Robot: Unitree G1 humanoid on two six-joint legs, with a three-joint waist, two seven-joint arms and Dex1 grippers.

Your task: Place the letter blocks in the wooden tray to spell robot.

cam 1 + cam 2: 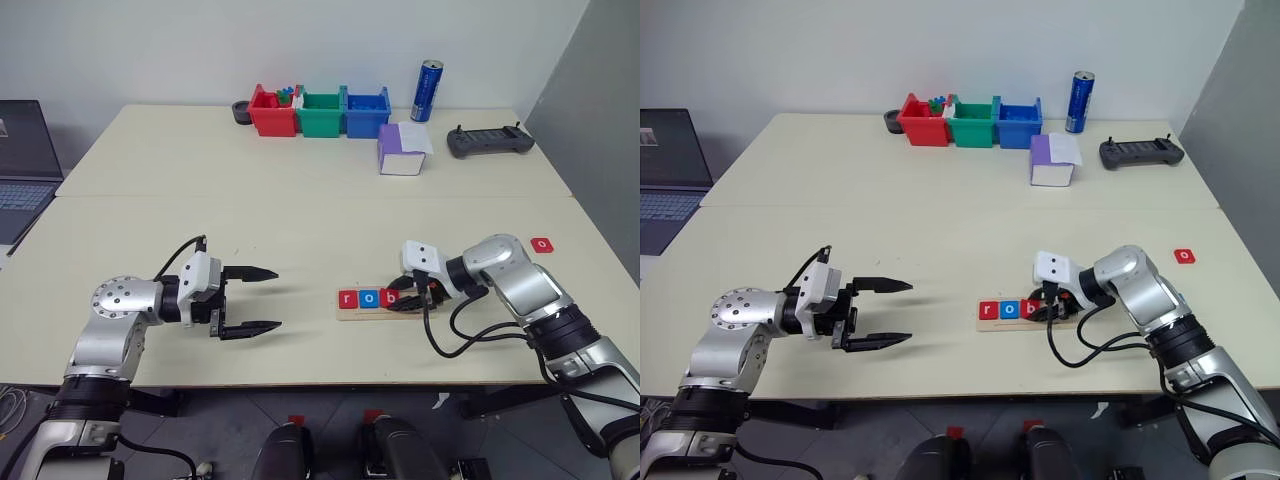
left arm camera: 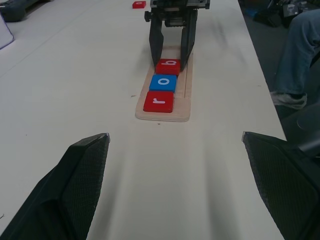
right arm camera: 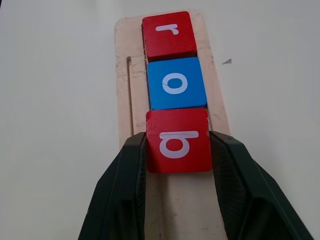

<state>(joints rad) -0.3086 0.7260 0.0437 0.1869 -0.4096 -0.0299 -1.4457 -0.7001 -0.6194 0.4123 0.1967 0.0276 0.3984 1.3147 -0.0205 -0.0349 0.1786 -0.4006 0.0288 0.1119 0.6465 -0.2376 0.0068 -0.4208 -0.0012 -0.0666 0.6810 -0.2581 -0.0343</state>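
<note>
**Red b tile pinched in my right gripper, over the tray**

Fingers of my right gripper (image 3: 177, 150) press on the two sides of the red b block (image 3: 177, 140), narrowed to the tile's width. The tile sits in line with the groove of the wooden tray (image 3: 125, 85), just behind the blue o block (image 3: 176, 83), their edges touching or nearly so. Beyond the blue o lies the red r block (image 3: 168, 34), at the tray's far end from my fingers. Whether the b already rests flat on the wood I cannot tell.

My left gripper (image 1: 250, 298) hangs wide open and holds nothing, well apart from the tray, its fingers pointing across the table (image 1: 300, 200) toward it.

Out past my right arm's elbow side, a second red o block (image 1: 541, 243) lies alone on the table. Far behind my grippers stand a red bin (image 1: 270, 112), a green bin (image 1: 320, 113) and a blue bin (image 1: 366, 113) in a row, a blue can (image 1: 430, 90) beside them, a purple-and-white box (image 1: 403, 150), and a dark controller (image 1: 490, 142). A laptop (image 1: 25, 160) sits off beyond my left arm.

My right arm reaches inward, wrist bent so the gripper tilts down onto the tray. My left forearm lies roughly level.
</note>
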